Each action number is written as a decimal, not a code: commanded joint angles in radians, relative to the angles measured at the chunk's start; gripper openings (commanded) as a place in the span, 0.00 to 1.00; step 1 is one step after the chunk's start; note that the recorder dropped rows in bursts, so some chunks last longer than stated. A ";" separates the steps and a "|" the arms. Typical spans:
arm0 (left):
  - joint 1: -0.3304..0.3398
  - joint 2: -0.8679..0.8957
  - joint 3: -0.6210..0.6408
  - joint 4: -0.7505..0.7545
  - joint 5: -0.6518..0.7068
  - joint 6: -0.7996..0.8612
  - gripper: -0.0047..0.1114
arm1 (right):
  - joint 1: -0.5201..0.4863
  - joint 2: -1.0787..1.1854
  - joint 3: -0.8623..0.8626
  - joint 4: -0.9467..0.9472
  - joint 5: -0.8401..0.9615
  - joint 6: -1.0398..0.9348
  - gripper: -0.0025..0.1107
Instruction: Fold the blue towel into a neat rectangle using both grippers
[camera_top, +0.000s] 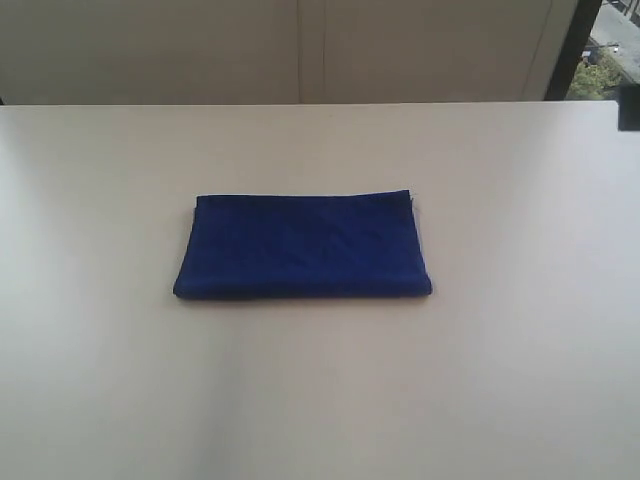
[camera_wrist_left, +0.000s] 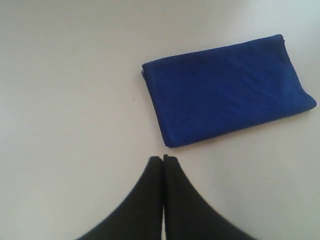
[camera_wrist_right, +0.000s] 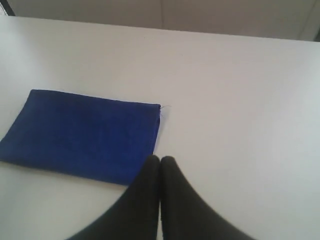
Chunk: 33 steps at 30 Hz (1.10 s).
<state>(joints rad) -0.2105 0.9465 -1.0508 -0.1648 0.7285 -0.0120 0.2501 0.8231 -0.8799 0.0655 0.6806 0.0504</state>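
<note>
Counter (camera_top: 320, 400): pale and smooth, filling most of the exterior view and carrying the towel.
Wall (camera_top: 420, 50): light panels standing behind the counter's far edge.
Blue towel (camera_top: 303, 246): deep blue, folded into a flat rectangle and lying near the middle of the counter with its long sides running across the exterior view. One long edge is a rounded fold, and the surface shows only faint creases.
Left jaws: black, tips pressed together with nothing between them. In the left wrist view they point toward a corner of the blue towel (camera_wrist_left: 225, 90) but stand apart from it, with a strip of bare counter between the tips and the cloth.
Right jaws: black, tips pressed together and gripping nothing. In the right wrist view they stand in front of the edge of the blue towel (camera_wrist_right: 82, 132), close to one of its corners. The tips do not touch the cloth but hang well above it.
Tag (camera_top: 414, 203): a small pale sliver at the towel's far right corner in the exterior view, just off the short edge.
</note>
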 joint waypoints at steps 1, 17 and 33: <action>-0.001 -0.109 0.134 -0.001 -0.149 0.012 0.04 | -0.001 -0.117 0.127 -0.014 -0.136 -0.029 0.02; -0.001 -0.120 0.192 -0.001 -0.247 0.012 0.04 | -0.001 -0.143 0.241 -0.022 -0.365 -0.056 0.02; -0.001 -0.120 0.192 -0.001 -0.246 0.012 0.04 | -0.031 -0.240 0.270 -0.014 -0.369 -0.050 0.02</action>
<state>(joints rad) -0.2105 0.8326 -0.8670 -0.1626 0.4782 0.0000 0.2479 0.6361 -0.6308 0.0478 0.3279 0.0000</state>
